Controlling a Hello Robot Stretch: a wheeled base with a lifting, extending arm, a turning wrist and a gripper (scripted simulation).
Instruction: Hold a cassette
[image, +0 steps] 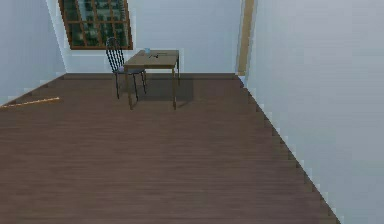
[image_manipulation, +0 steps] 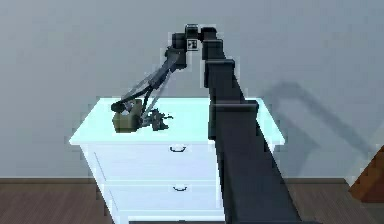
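White dresser (image_manipulation: 180, 152) was seen below the arm (image_manipulation: 236, 120) | gripper (image_manipulation: 128, 110) was seen at the dresser top | olive blob (image_manipulation: 124, 121) was noted at the fingers (image_manipulation: 150, 85); whether it was the cassette, or was grasped, could not be told | small dark object (image_manipulation: 158, 121) was noted beside it | wooden table (image: 160, 62) and chair (image: 122, 62) were seen ahead.

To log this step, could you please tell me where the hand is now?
In the arm side view, the hand is left of centre, at the top of the white dresser, with a small dark thing right of it.
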